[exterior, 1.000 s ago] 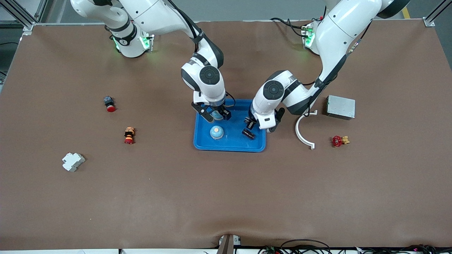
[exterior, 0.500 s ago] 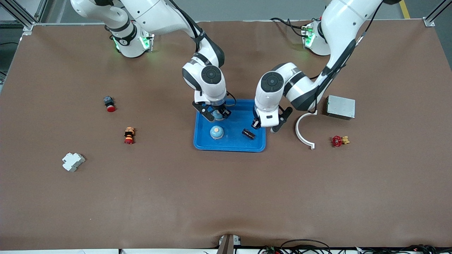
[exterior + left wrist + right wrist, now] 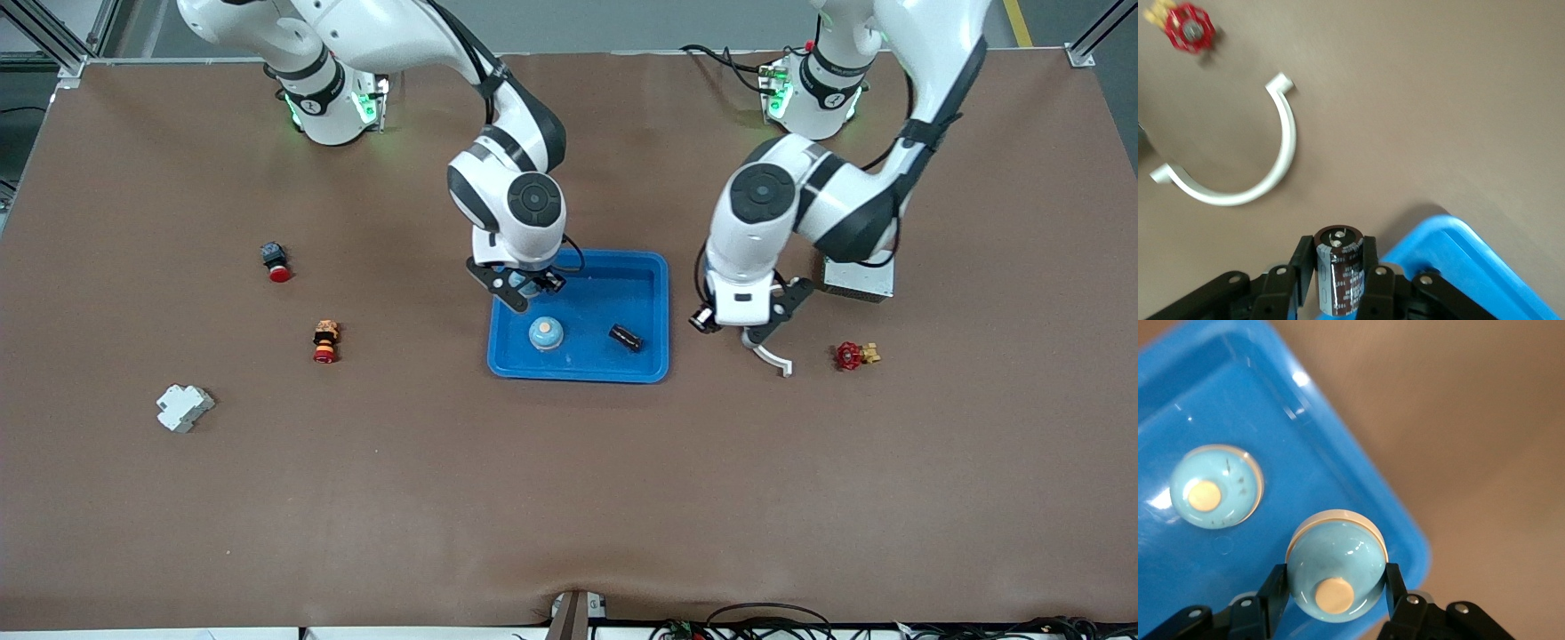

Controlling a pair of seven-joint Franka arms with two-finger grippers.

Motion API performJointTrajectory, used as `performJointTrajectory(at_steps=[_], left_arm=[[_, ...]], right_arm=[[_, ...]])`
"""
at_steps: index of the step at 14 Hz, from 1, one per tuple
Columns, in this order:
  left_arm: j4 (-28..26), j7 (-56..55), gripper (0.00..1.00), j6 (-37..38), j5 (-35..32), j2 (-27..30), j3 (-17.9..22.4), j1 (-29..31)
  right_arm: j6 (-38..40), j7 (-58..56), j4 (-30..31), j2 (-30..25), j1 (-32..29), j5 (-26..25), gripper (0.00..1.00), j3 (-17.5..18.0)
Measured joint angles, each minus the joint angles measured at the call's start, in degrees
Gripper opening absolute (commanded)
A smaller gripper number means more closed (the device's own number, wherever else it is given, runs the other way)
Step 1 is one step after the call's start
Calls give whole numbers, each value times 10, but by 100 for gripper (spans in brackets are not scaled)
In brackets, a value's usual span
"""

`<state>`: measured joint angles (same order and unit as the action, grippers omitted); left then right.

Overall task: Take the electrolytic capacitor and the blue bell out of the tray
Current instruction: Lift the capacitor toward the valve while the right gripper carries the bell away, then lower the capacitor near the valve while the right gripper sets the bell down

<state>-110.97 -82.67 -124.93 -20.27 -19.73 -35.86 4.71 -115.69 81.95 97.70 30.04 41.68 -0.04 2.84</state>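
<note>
A blue tray (image 3: 578,375) lies mid-table with a light blue bell (image 3: 545,333) and a black capacitor (image 3: 626,338) resting in it. My right gripper (image 3: 523,286) hangs over the tray's edge toward the right arm's end, shut on a second light blue bell (image 3: 1335,567) with a cream button. The resting bell (image 3: 1216,487) shows in that wrist view too. My left gripper (image 3: 742,331) is over bare table beside the tray, toward the left arm's end. It is shut on a second dark capacitor (image 3: 1338,273), held upright between its fingers (image 3: 1301,257).
A white curved piece (image 3: 772,358) lies under the left gripper, with a red valve (image 3: 852,356) and a grey metal box (image 3: 858,277) beside it. Toward the right arm's end lie a red button (image 3: 276,264), an orange and red part (image 3: 325,342) and a white block (image 3: 184,407).
The left arm has swung off the tray toward its own end, carrying its capacitor. The right gripper has closed on its bell and shifted slightly toward the tray's edge.
</note>
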Motion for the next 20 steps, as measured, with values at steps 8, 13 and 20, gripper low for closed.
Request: performJointTrajectory(at_steps=[8,13,20], left_arm=[[19,229,0,119,4,9,-6,130],[18,324,0,135,4,9,-6,193],[13,492,0,109,4,0,-5,285]], right_arm=[[108,-374,0,-128,-209,-15,0,-8],[102,-583,8,-135,-344,-15,0,-8],[3,-759,46,-134,-464,-15,0,-7]])
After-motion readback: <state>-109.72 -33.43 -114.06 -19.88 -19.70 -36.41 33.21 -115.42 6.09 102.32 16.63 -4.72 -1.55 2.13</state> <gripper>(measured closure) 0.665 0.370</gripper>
